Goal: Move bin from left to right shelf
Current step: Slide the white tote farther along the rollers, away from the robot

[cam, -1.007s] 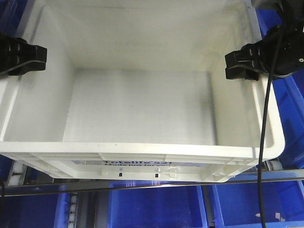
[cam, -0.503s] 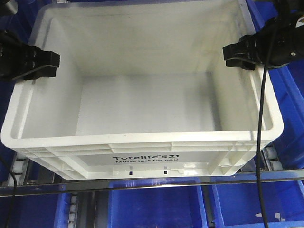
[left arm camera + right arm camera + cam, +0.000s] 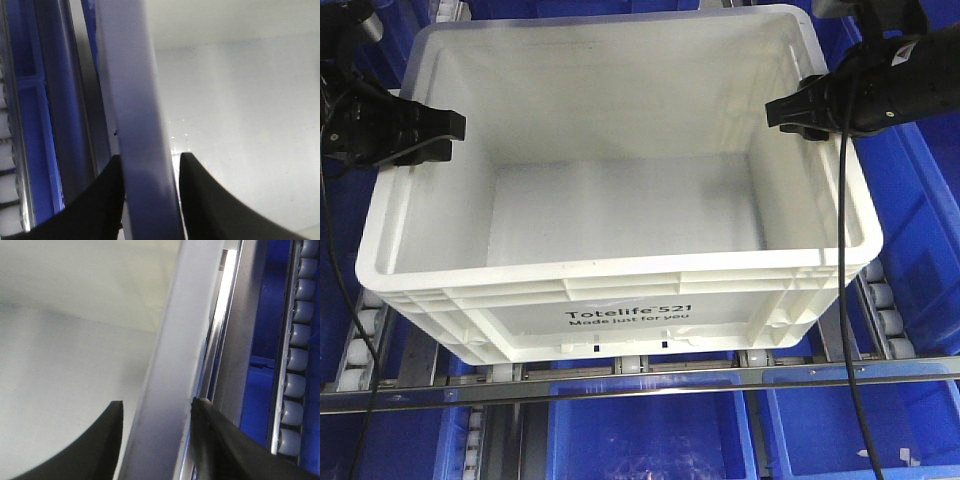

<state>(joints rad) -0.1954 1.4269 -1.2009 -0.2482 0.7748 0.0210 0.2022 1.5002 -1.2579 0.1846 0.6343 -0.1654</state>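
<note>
White plastic: the bin (image 3: 620,250) is a large open-topped tote with a ribbed rim and black print reading "Totelife 521 Made just for you" on its near wall.
Bin position: it is held slightly tilted above a shelf of roller rails (image 3: 365,345), filling most of the front view, with its near wall just behind a metal crossbar (image 3: 640,385).
Bin contents: nothing shows inside (only the pale floor and walls).
Left hand: the left hand (image 3: 432,138) straddles the bin's left rim, pinching it, one black finger (image 3: 210,200) inside the wall and the other outside.
Right hand: the right hand (image 3: 798,112) is pinched on the right rim the same way, its inner finger (image 3: 90,445) against the inside wall and its other finger outside, as its wrist view shows.
Cables: black cables (image 3: 845,300) hang from both arms past the bin's sides.
Surroundings: blue plastic bins (image 3: 650,435) sit below the crossbar and on both sides.
Rollers: a row of grey rollers (image 3: 295,370) runs just right of the bin, possibly a neighbouring lane; the view is too tight to say.
</note>
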